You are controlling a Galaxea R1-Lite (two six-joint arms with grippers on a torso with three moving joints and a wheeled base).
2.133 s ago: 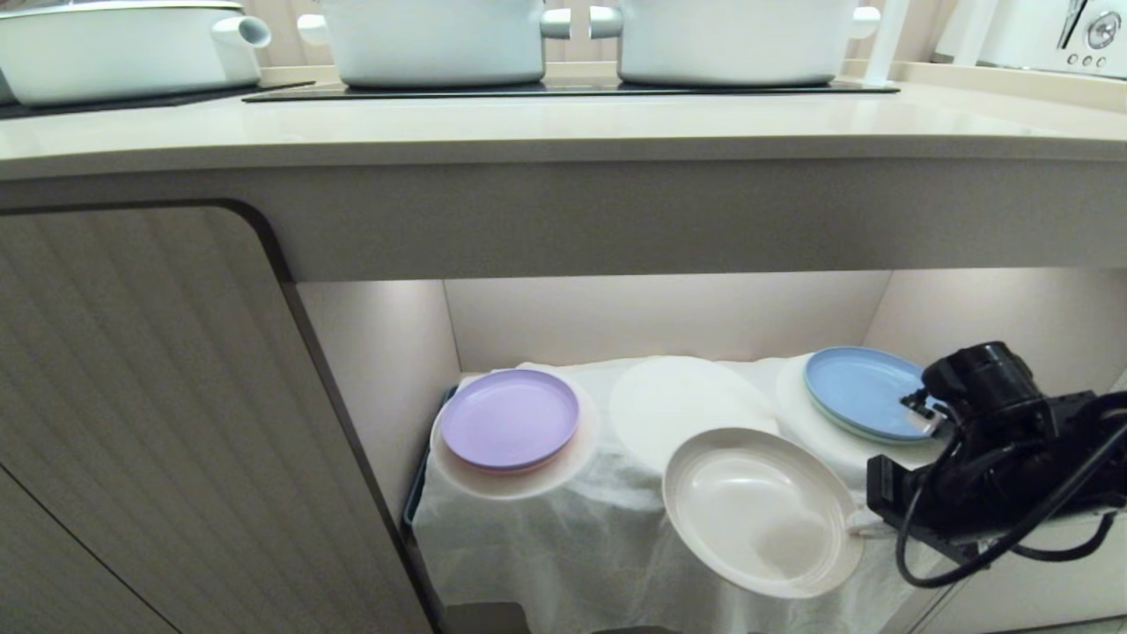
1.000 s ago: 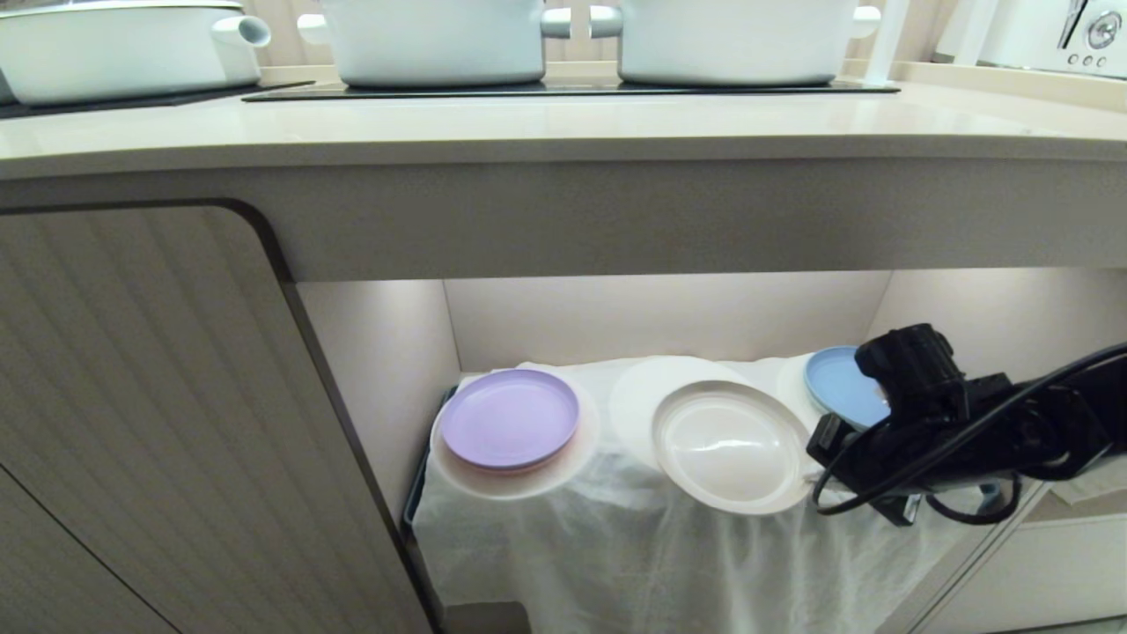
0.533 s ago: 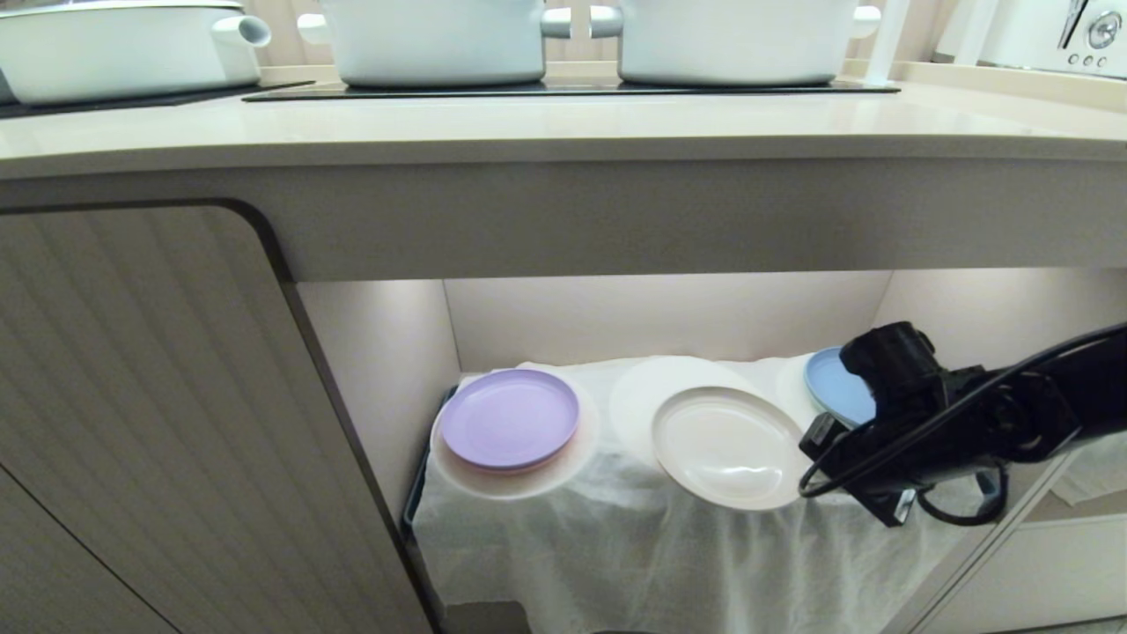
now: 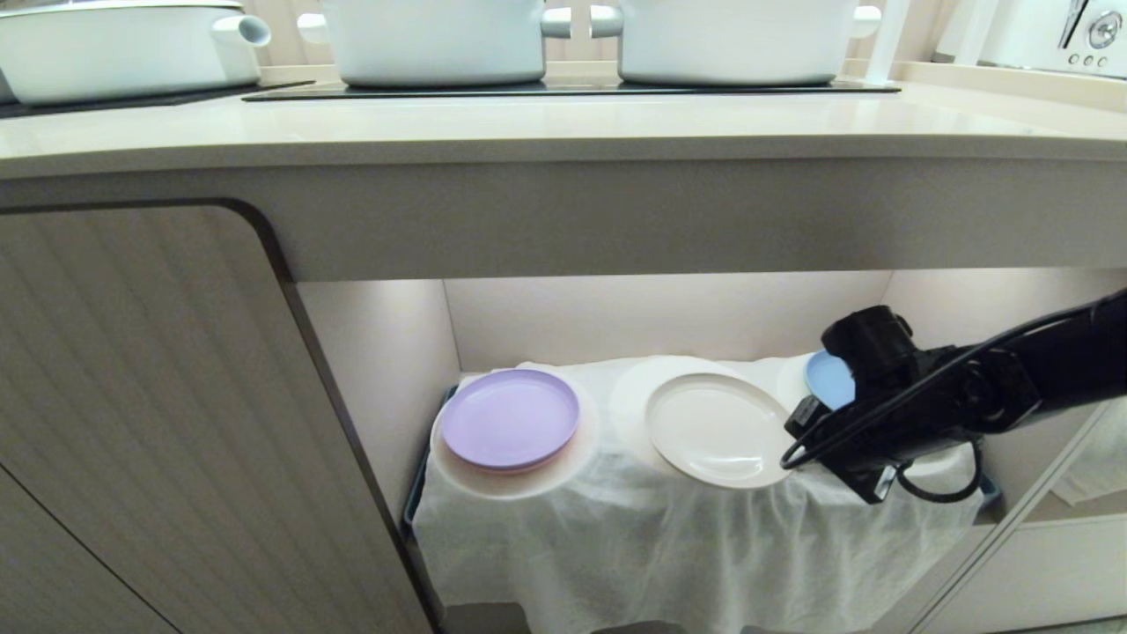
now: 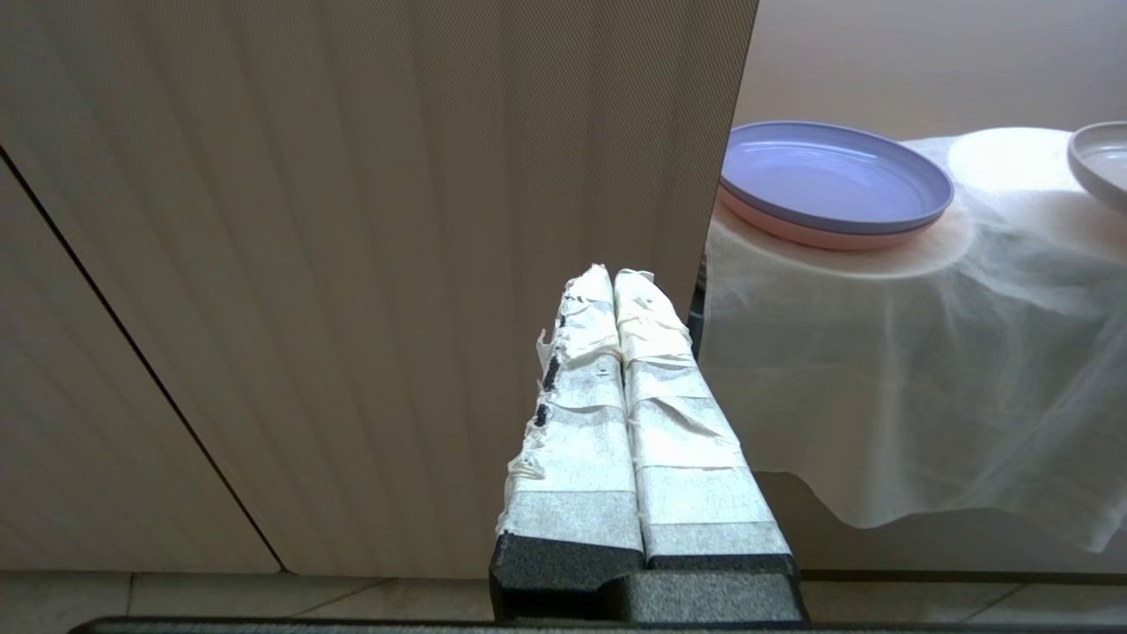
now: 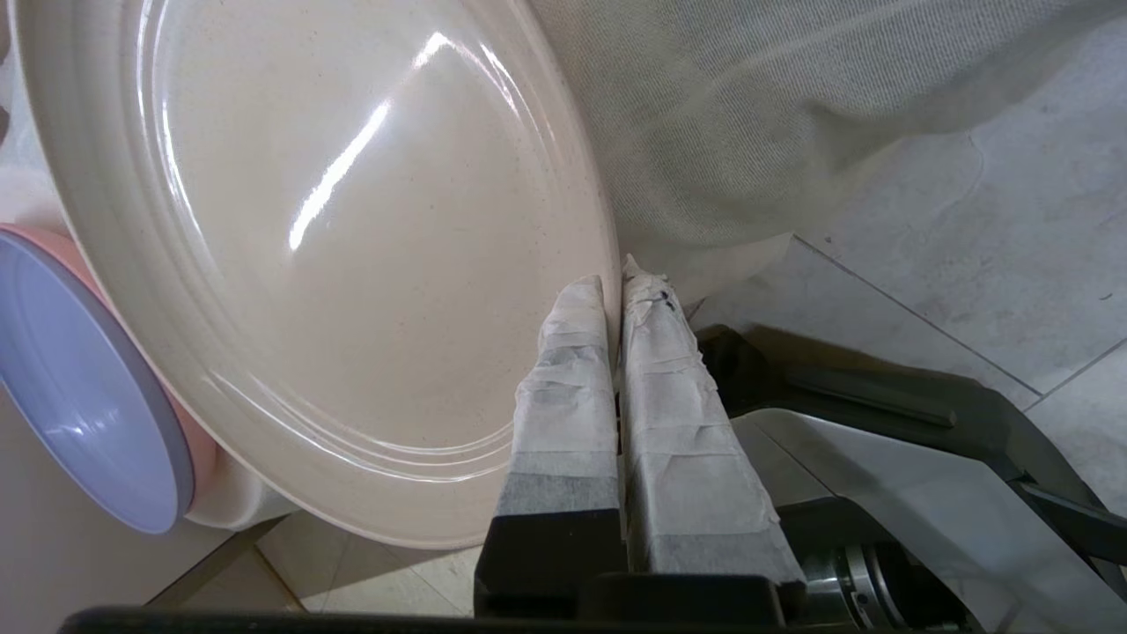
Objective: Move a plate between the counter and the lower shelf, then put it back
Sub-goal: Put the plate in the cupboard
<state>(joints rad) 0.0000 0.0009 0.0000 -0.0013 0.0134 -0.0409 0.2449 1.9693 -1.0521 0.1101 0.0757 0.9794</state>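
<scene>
The cream-beige plate [image 4: 718,429] lies nearly level over the middle raised pad of the lower shelf [image 4: 669,317], overhanging the pad's front. Whether it rests on the cloth I cannot tell. My right gripper [image 4: 791,443] reaches in from the right and is shut on the plate's right rim. In the right wrist view the taped fingers [image 6: 572,352] pinch the edge of the plate [image 6: 352,220] at the gripper [image 6: 616,286]. The counter [image 4: 563,132] runs above the shelf. My left gripper [image 5: 614,277] is shut on nothing, parked low in front of the cabinet door.
A lilac plate [image 4: 509,417] sits on the left pad, and a blue plate [image 4: 828,379] on the right pad is half hidden behind my right arm. White pots [image 4: 436,40] and a pan [image 4: 114,48] stand on the counter. A ribbed brown door [image 4: 158,423] closes the left.
My right arm has carried the plate inward, from hanging tilted in front of the cloth to nearly level over the middle pad. The left arm has not moved.
</scene>
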